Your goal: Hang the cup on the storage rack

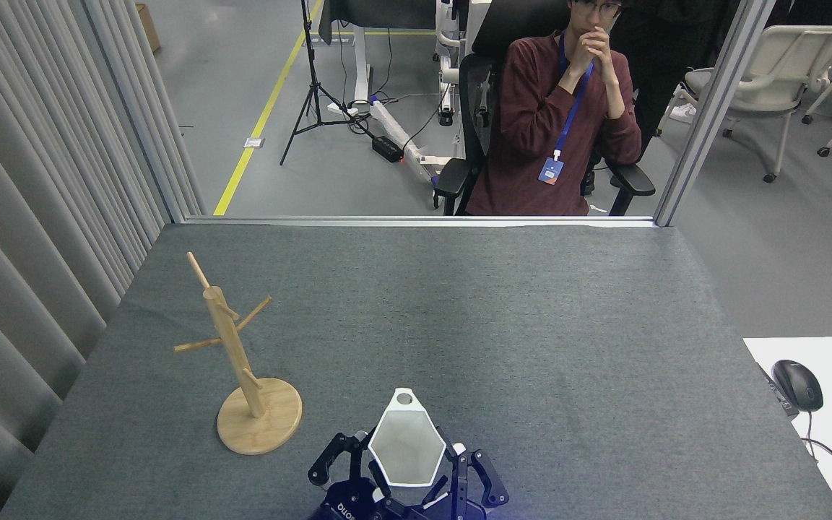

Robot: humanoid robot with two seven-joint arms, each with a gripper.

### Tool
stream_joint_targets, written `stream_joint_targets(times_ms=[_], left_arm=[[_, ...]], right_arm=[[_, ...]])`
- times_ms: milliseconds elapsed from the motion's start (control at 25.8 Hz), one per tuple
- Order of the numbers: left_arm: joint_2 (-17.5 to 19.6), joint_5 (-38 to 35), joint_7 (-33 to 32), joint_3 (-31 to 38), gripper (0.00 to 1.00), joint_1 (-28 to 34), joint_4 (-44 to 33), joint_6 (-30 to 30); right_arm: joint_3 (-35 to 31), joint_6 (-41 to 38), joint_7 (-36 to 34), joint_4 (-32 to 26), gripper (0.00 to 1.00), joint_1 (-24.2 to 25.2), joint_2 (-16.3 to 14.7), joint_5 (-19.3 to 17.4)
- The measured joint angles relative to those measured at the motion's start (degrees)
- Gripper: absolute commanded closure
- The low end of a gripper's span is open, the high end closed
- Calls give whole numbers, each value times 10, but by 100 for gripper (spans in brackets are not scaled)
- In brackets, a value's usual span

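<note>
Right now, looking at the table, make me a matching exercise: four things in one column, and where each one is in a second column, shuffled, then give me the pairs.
Things:
1. cup
2. rack
3. mouse
4. person

Places:
A. seated in a chair beyond the far edge of the table
B. on the white surface at the right
C. at the near edge of the table, between dark fingers
D. standing upright on the left part of the table

Pairs: 1-C, 2-D, 3-B, 4-A
</note>
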Motion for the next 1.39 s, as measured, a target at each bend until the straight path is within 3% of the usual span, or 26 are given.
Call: stream_joint_targets(times_ms=[697,775,891,930,1085,1123,1162,1394], left_arm=[[0,0,-2,0,2,0,-2,2],[0,-1,-3,0,19,0,-6,2],[2,-2,-5,0,72,2,-17,8],[2,-4,-7,-1,80,3,-19,14],[5,-7,-9,-1,83,6,-25,19],[5,-8,-10,-1,83,6,-26,20],[5,-8,-10,-2,82,6,-26,20],[5,-10,7,-2,82,6,-24,-10]], right_arm=[[22,36,0,-4,38,4,-1,12],[22,36,-2,-4,38,4,-1,12],[22,36,-11,-4,38,4,-2,12],[22,36,-13,-4,38,4,-2,12],[22,34,-15,-4,35,4,-2,12],[22,34,-15,-4,22,4,-2,12],[22,33,-15,-4,3,4,-2,12],[19,22,-7,-10,1,3,-2,12]])
